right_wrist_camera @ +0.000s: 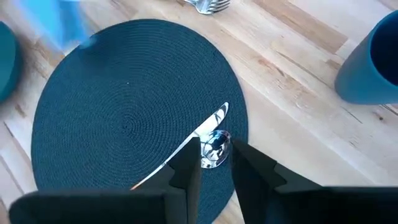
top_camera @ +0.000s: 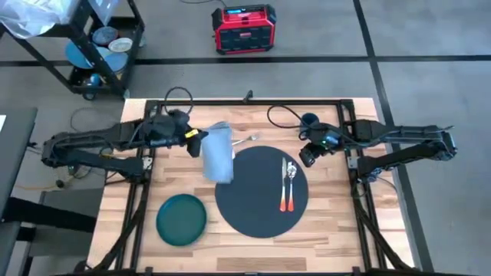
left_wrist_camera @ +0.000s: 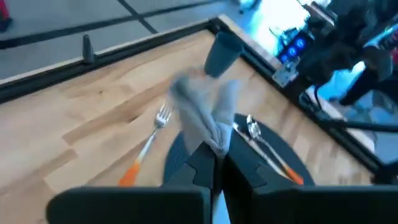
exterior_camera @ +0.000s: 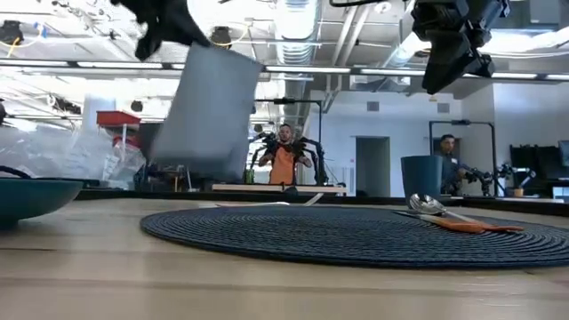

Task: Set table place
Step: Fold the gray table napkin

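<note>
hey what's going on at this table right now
The robot is laying a place setting. The left gripper holds a grey cloth napkin pinched in the air, hanging beside the left edge of the round dark mat. A knife and spoon already lie on the mat's right side. The right gripper hovers above them, open and empty. A fork, a blue cup and a green plate sit on the table.

green plate | blue cup | grey napkin | fork | red box on floor
</note>
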`<state>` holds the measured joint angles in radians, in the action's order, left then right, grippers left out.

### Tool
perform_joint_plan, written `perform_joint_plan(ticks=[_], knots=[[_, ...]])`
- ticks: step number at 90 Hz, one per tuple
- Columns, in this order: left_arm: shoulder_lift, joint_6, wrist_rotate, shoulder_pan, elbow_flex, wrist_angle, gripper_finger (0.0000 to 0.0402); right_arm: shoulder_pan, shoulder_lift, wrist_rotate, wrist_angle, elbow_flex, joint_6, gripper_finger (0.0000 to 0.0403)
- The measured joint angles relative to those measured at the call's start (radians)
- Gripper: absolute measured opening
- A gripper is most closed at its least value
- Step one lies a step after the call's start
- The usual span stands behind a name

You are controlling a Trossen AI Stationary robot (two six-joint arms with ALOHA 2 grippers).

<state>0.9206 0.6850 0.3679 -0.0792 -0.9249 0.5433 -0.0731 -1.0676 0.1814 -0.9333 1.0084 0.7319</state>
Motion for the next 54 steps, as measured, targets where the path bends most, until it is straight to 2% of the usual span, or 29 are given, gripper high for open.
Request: perform_joint_plan(ticks=[10, 24, 54], knots=[[0.037, 0.047, 0.046, 0.017, 0.026, 0.085, 0.0, 0.0, 0.0, 0.0, 0.001, 0.0, -0.001, 0.0072], [0.105, 0.031, 0.048, -0.042, 0.102, 0.1, 0.0, 0.0, 0.0, 0.001, 0.001, 0.0, -0.004, 0.0072], [0.113, -0.091, 0.032, -0.283, 0.197, 0.038, 0.0, 0.001, 0.0, 0.001, 0.001, 0.0, 0.001, 0.0072]])
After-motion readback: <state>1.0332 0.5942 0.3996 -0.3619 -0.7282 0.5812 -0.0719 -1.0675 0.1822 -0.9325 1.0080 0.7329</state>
